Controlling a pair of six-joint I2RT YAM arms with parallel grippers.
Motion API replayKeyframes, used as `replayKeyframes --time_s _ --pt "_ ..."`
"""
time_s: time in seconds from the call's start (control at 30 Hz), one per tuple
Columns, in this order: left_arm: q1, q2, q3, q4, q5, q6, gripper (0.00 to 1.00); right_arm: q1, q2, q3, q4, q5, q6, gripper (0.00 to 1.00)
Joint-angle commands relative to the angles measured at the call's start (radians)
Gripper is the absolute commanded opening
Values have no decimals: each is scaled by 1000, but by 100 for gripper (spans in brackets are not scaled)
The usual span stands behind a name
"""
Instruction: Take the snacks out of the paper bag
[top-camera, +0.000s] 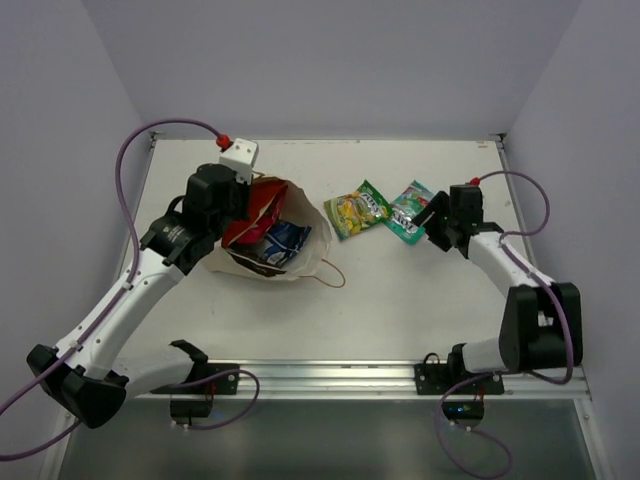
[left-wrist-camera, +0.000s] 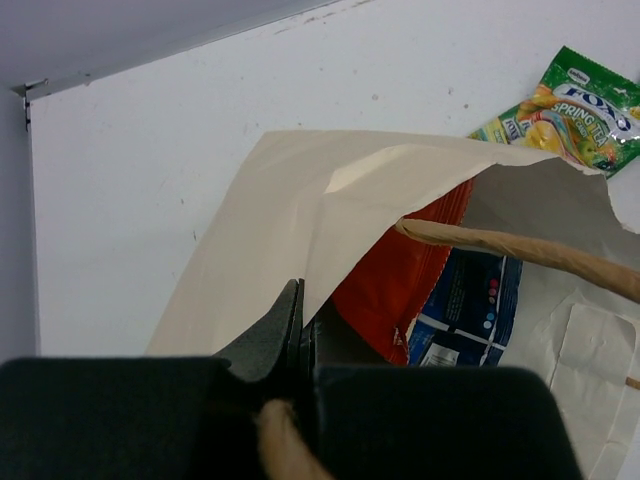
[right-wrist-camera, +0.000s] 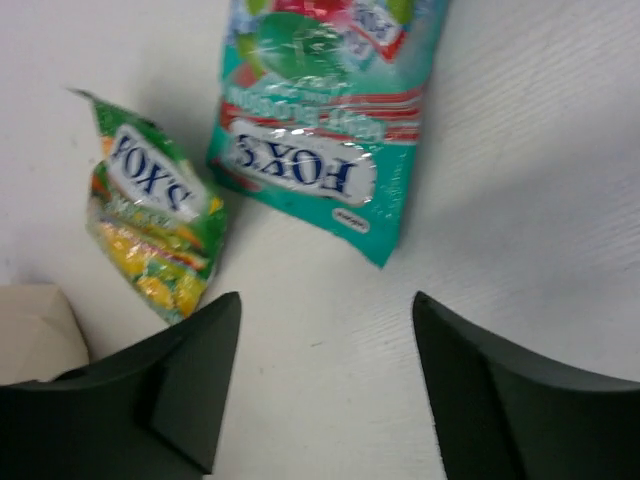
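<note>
The cream paper bag (top-camera: 300, 255) stands upright at centre left, mouth held open. My left gripper (top-camera: 238, 203) is shut on the bag's rim (left-wrist-camera: 300, 200), fingers pinched on the paper (left-wrist-camera: 298, 300). An orange-red packet (top-camera: 252, 212) and a blue-and-white packet (top-camera: 286, 240) lie in the mouth; both show in the left wrist view (left-wrist-camera: 410, 280) (left-wrist-camera: 470, 305). A yellow-green packet (top-camera: 360, 211) and a teal-green packet (top-camera: 408, 211) lie on the table right of the bag. My right gripper (top-camera: 432, 216) is open and empty just short of the teal-green packet (right-wrist-camera: 320, 130) and the yellow-green one (right-wrist-camera: 150, 220). The dark brown and pink-and-white packets are hidden.
A thin string handle (top-camera: 331, 275) trails from the bag onto the white table (top-camera: 400, 300). Another handle band (left-wrist-camera: 520, 250) crosses the bag's mouth. Purple walls stand at the back and both sides. A metal rail (top-camera: 330, 378) runs along the near edge.
</note>
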Motion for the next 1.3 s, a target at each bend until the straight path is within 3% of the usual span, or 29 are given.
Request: replayKeyframes --time_s 0.0,0.1,0.23,0.4,0.5,0.67,0.93,1.13,1.27 --pt "8 -39 25 -18 14 7 0 126 -173 32 -49 60 -4 76" --pt "7 -46 16 -17 15 7 0 309 -282 74 -97 111 -3 84" --pt "8 -45 9 -12 17 6 0 542 -329 123 -76 157 59 86" --pt "8 -33 2 8 20 -11 0 806 -228 231 5 223 99 82" --pt "7 -25 -1 20 26 -22 0 897 -94 320 24 272 80 81" --pt "8 -16 -7 29 40 -40 0 951 124 452 -13 347 83 82" --pt "8 -13 -4 34 54 -51 0 968 236 499 -180 522 200 82" --pt "8 -3 -1 40 78 -56 0 966 320 525 -134 453 202 83" --pt "8 1 15 38 95 -59 0 965 388 548 -82 403 214 78"
